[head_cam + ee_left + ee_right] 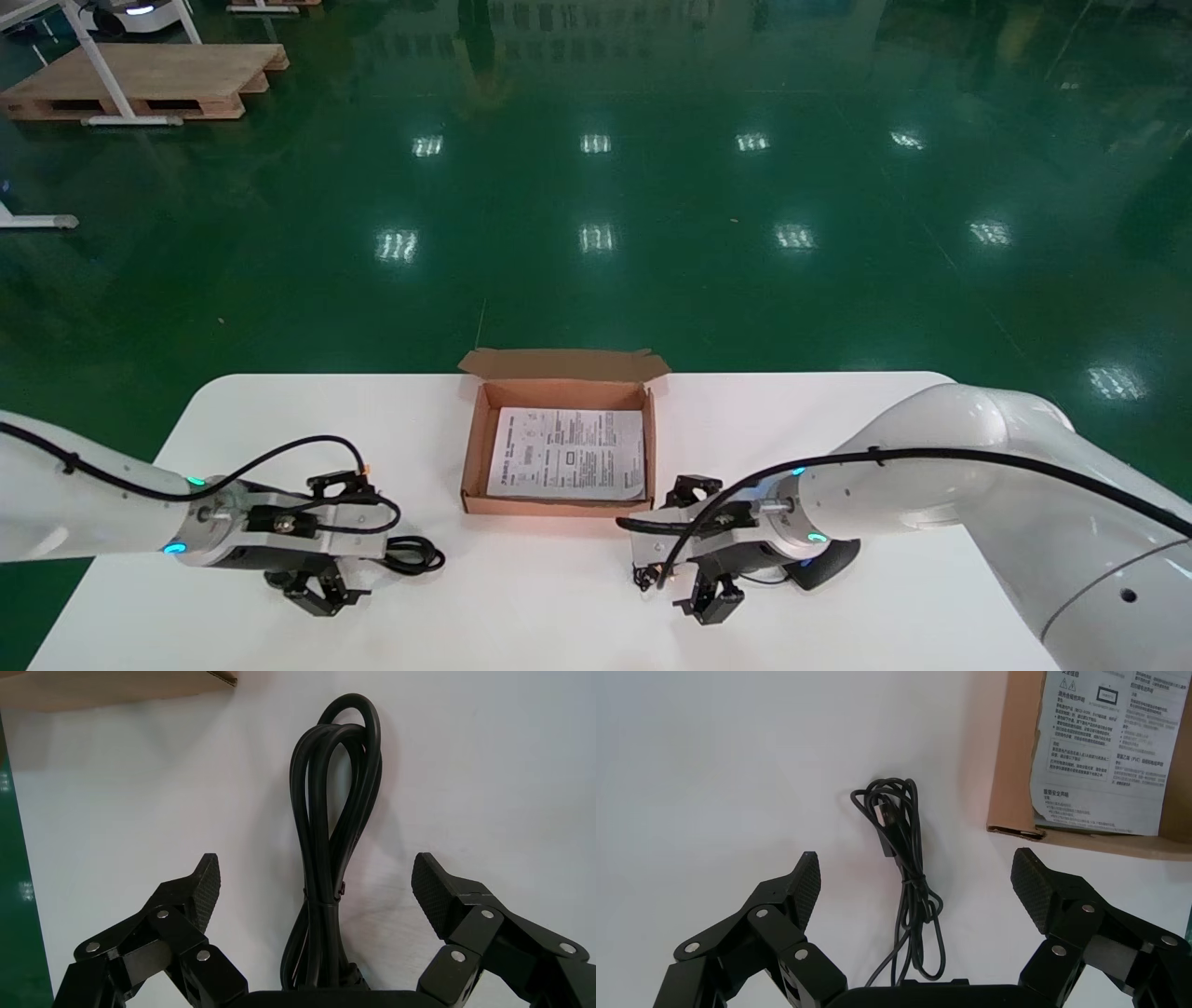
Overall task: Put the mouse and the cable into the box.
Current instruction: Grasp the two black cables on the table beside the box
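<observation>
A thick black cable (330, 811), bundled with a tie, lies on the white table (521, 596); in the head view the cable (414, 554) is left of the box. My left gripper (316, 867) hovers over it, open, one finger on each side, touching nothing. The black mouse (827, 564) lies mostly hidden beneath my right wrist. Its thin coiled cord (905, 860) with a USB plug lies between the fingers of my open right gripper (916, 860). The open cardboard box (477, 447) stands at the table's middle, beyond both the left gripper (321, 595) and the right gripper (708, 601).
A printed instruction sheet (568, 452) lies flat inside the box, whose lid flap (559, 362) folds back toward the table's far edge. The box's near wall (1011, 762) is close to my right gripper. Green floor lies beyond the table.
</observation>
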Robot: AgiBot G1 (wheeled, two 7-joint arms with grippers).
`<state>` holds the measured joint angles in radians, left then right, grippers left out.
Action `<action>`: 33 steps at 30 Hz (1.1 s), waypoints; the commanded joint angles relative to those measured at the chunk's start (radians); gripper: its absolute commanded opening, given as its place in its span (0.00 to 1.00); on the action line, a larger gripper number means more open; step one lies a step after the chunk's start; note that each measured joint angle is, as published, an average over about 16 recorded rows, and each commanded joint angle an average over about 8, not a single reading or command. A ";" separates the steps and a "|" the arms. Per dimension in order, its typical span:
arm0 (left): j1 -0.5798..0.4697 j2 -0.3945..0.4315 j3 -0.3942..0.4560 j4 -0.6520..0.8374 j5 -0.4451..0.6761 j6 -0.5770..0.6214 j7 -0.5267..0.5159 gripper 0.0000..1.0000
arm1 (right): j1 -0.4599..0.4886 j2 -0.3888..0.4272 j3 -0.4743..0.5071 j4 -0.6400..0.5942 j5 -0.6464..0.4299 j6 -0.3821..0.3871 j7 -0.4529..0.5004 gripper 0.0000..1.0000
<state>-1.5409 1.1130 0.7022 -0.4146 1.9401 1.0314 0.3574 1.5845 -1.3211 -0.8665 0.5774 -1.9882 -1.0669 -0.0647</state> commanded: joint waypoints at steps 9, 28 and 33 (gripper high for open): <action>-0.006 0.005 -0.002 0.020 -0.004 -0.002 0.014 1.00 | 0.013 -0.028 -0.026 -0.127 0.020 0.055 -0.077 1.00; -0.010 0.009 -0.003 0.033 -0.006 -0.004 0.023 0.04 | 0.027 -0.031 -0.031 -0.181 0.075 0.071 -0.111 0.12; -0.010 0.009 -0.003 0.032 -0.006 -0.004 0.023 0.00 | 0.025 -0.030 -0.030 -0.177 0.072 0.070 -0.110 0.00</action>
<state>-1.5507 1.1216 0.6996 -0.3826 1.9342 1.0275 0.3801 1.6098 -1.3514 -0.8970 0.4004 -1.9158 -0.9965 -0.1752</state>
